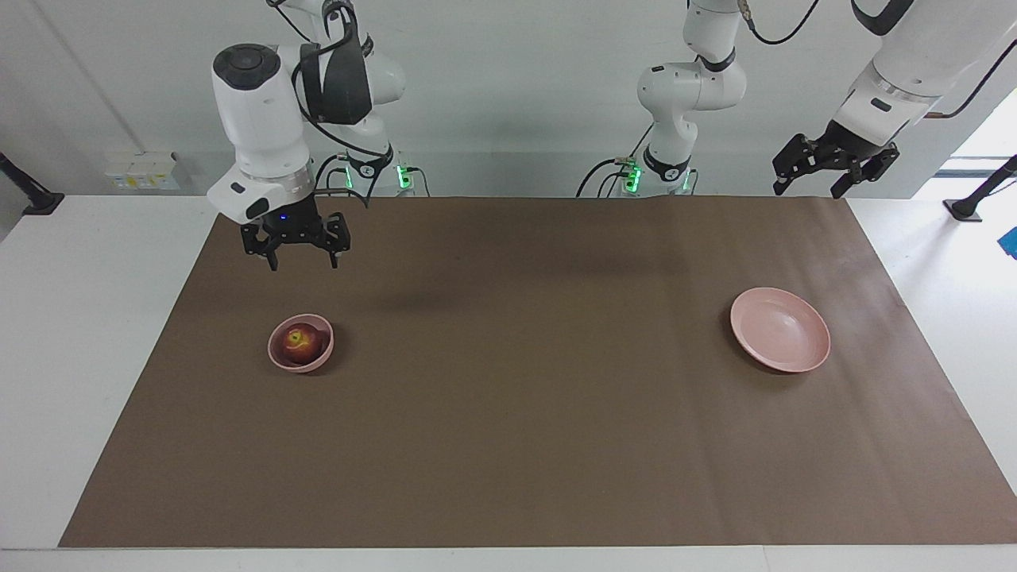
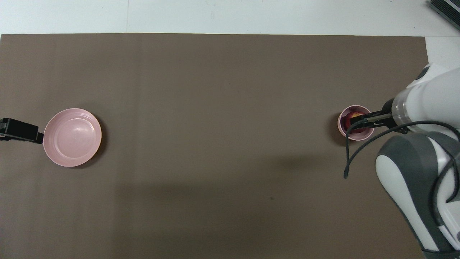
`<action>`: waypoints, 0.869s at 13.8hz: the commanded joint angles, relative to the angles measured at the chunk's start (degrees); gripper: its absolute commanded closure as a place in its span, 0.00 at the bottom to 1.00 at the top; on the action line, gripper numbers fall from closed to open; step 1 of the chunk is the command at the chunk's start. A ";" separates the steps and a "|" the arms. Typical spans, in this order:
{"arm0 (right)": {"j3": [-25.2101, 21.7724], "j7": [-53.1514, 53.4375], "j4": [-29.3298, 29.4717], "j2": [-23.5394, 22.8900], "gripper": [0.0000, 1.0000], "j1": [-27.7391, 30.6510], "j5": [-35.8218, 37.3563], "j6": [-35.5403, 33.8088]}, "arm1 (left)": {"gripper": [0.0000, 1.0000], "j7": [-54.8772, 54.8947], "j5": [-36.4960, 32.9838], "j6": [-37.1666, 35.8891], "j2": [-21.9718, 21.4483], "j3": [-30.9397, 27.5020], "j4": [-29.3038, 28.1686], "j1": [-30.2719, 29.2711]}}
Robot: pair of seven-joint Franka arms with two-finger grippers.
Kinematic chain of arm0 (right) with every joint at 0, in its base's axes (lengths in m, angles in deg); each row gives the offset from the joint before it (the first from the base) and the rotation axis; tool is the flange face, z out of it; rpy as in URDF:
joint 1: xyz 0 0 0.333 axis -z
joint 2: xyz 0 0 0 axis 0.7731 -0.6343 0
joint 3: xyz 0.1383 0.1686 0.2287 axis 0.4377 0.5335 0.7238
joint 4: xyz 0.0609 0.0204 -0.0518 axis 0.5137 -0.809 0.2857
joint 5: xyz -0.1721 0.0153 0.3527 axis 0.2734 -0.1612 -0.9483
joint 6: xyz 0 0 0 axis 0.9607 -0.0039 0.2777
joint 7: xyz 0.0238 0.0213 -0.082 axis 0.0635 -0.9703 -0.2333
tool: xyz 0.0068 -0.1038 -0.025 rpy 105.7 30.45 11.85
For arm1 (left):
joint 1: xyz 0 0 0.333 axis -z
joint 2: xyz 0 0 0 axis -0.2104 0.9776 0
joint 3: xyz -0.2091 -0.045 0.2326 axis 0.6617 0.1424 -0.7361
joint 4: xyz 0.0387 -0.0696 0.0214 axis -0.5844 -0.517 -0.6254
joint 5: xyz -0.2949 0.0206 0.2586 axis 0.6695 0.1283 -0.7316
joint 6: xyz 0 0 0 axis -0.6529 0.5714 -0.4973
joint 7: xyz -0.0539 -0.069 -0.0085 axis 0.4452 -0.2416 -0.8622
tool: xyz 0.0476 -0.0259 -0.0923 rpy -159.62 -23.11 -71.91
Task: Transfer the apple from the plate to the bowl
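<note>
The dark red apple (image 1: 299, 344) lies in the small pink bowl (image 1: 300, 366) toward the right arm's end of the mat; from above, the apple (image 2: 350, 120) shows partly under a black finger. My right gripper (image 1: 302, 260) hangs open and empty, high over the bowl (image 2: 359, 136). The flat pink plate (image 1: 780, 330) sits bare toward the left arm's end. My left gripper (image 1: 804, 191) waits open and empty, raised over the mat's edge beside the plate (image 2: 72, 137).
A brown mat (image 1: 524, 413) covers most of the white table. The two arm bases with green lights stand at the robots' edge. A loose black cable (image 2: 350, 158) hangs from the right wrist.
</note>
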 commanded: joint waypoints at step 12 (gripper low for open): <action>-5.15 -2.45 14.09 6.18 0.00 4.19 -7.62 -27.23 | 0.00 0.39 -0.46 -0.40 -0.93 0.08 -0.56 -0.23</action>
